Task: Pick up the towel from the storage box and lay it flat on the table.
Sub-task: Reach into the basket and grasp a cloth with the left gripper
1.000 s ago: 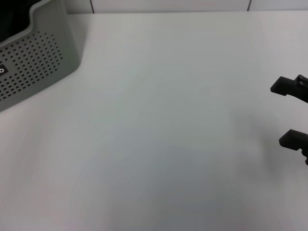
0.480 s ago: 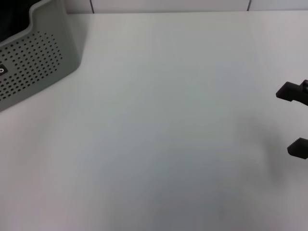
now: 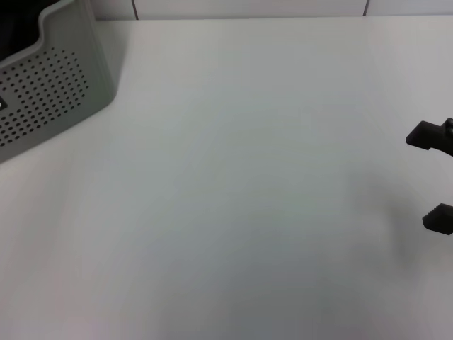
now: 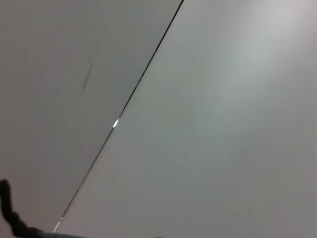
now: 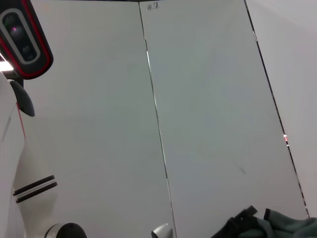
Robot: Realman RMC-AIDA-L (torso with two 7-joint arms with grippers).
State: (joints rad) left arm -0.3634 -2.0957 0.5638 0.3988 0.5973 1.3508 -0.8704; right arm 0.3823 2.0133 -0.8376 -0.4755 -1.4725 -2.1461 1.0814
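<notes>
The storage box (image 3: 49, 78) is a light grey bin with perforated walls at the far left corner of the white table (image 3: 226, 184); only its near corner shows, and its inside is dark. The towel is not in view. My right gripper (image 3: 430, 177) is at the right edge of the head view, just above the table, open and empty, with only its two black fingertips (image 3: 423, 134) showing. My left gripper is out of view. Both wrist views show mostly pale wall panels.
The right wrist view shows part of the robot's white body (image 5: 15, 148) and a dark, grey-green bundle (image 5: 270, 225) in one corner that I cannot identify. A tiled wall edge runs behind the table (image 3: 248, 8).
My right gripper has drawn back toward the right edge of the head view, still open. The storage box has shifted slightly left in the view.
</notes>
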